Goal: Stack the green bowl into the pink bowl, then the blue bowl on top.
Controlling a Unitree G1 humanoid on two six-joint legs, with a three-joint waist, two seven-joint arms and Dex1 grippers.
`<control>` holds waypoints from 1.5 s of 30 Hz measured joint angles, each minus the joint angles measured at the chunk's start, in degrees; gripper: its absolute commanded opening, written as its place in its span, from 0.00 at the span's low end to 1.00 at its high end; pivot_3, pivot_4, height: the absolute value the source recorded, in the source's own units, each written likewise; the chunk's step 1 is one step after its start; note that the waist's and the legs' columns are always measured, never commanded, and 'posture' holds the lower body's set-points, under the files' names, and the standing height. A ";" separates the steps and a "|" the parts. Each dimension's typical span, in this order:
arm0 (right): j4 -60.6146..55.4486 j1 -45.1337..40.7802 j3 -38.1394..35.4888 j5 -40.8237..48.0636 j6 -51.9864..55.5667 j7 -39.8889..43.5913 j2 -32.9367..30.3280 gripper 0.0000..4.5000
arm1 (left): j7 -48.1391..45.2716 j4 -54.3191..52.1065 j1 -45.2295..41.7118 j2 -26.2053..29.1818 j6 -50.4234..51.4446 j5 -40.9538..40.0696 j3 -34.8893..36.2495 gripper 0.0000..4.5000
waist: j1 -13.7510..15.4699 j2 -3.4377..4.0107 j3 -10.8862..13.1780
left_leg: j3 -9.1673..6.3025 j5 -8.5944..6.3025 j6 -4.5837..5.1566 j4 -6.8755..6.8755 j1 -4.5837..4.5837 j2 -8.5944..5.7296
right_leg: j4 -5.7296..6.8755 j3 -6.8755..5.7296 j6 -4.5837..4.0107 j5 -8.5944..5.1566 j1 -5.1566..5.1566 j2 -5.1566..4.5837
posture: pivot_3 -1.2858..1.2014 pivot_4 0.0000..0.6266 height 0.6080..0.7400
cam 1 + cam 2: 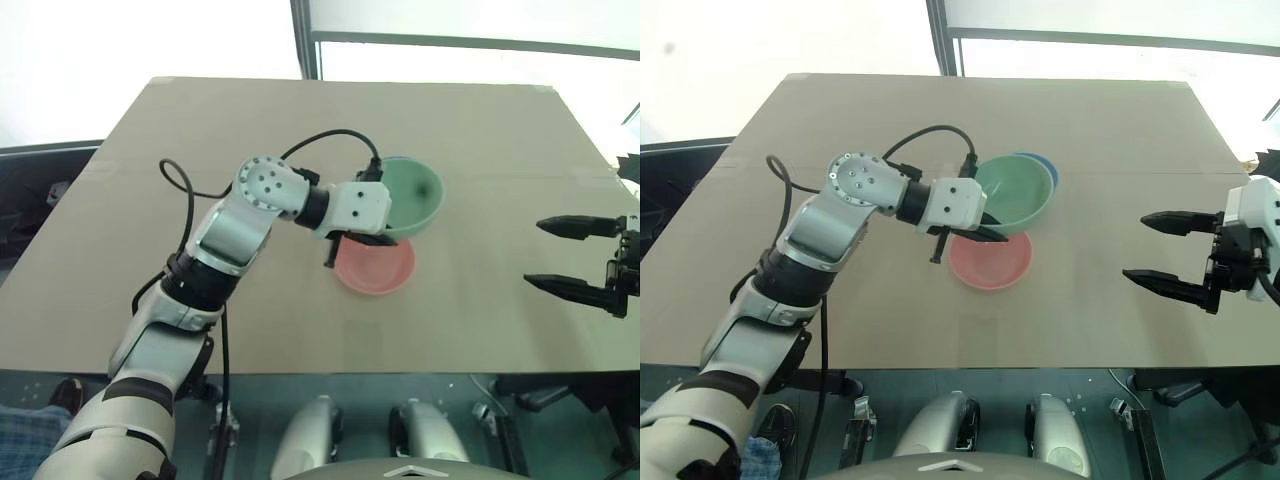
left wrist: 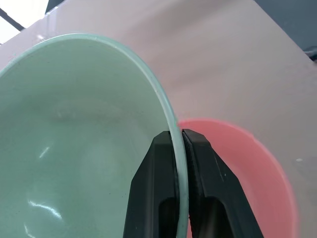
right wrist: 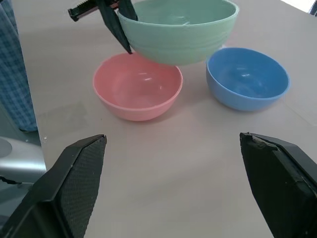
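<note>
Item 1: green bowl (image 3: 178, 29), pale mint, glossy, plain, no label or writing legible. Raised off the counter (image 1: 480, 150), upright with a slight tilt, hanging partly over the pink bowl and not seated in it.

Item 2: left gripper (image 2: 181, 148), two black fingers (image 2: 153, 188) pinching the green bowl's rim, one inside the wall, one outside.

Item 3: pink bowl (image 3: 136, 87), salmon, glossy, plain, unmarked. Standing upright and empty on the counter, directly below the near edge of the green bowl.

Item 4: blue bowl (image 3: 247, 77), medium blue, glossy, plain, unmarked. Upright and empty on the counter, just beside the pink bowl, apart from it.

Item 5: right gripper (image 1: 1175, 250), fingers spread wide and holding nothing, well apart from the bowls.

Item 6: counter, tan, matte, no print legible.
</note>
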 measured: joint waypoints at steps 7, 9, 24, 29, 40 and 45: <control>-0.18 0.75 -0.09 -0.28 -0.22 -0.20 -0.01 1.00 | -1.54 -1.21 0.69 1.68 -0.32 0.66 -0.92 0.09 | 0.07 -0.01 0.00 | 0.00 0.02 -0.02 0.06 -0.03 0.00 | 0.01 0.00 0.01 0.00 0.00 0.04 | 0.52 0.24 1.00; -0.17 0.68 -0.08 -0.52 -0.37 -0.37 -0.01 1.00 | -1.51 -1.22 0.82 1.67 -0.28 0.17 -0.83 0.21 | 0.08 -0.01 0.00 | 0.00 0.02 -0.03 0.07 -0.04 0.00 | 0.01 0.00 0.02 -0.01 0.00 0.04 | 0.52 0.24 1.00; 2.51 -3.04 2.71 -2.01 -2.62 -0.68 0.02 1.00 | 4.32 5.01 -3.51 -1.09 -2.60 -1.37 2.72 0.79 | 0.21 -0.02 0.02 | -0.05 0.00 0.01 0.26 0.01 0.01 | 0.03 -0.06 0.06 0.01 0.13 0.10 | 0.52 0.24 1.00; 2.73 -3.19 3.10 -2.20 -2.73 -0.81 0.13 1.00 | 12.46 22.18 -9.25 -3.87 -11.56 5.06 2.72 0.79 | 0.04 -0.02 0.02 | -0.06 -0.02 0.04 0.31 0.08 0.00 | 0.03 -0.06 0.11 0.04 0.21 0.12 | 0.52 0.24 1.00; 2.51 -1.78 2.87 -2.41 -3.38 -1.26 0.83 1.00 | 24.43 58.73 -19.08 -11.84 -33.70 19.13 -1.77 0.79 | 0.23 -0.15 0.12 | -0.02 -0.12 0.21 0.40 -0.08 -0.03 | -0.08 -0.06 0.16 0.05 0.18 0.08 | 0.52 0.24 1.00; 2.24 -1.67 2.83 -2.42 -3.72 -2.03 0.91 1.00 | 31.06 69.12 -22.58 -16.95 -37.80 23.54 -2.71 0.79 | 0.38 -0.22 0.17 | -0.01 -0.16 0.26 0.48 -0.11 -0.05 | -0.08 -0.04 0.24 0.08 0.18 0.06 | 0.52 0.24 1.00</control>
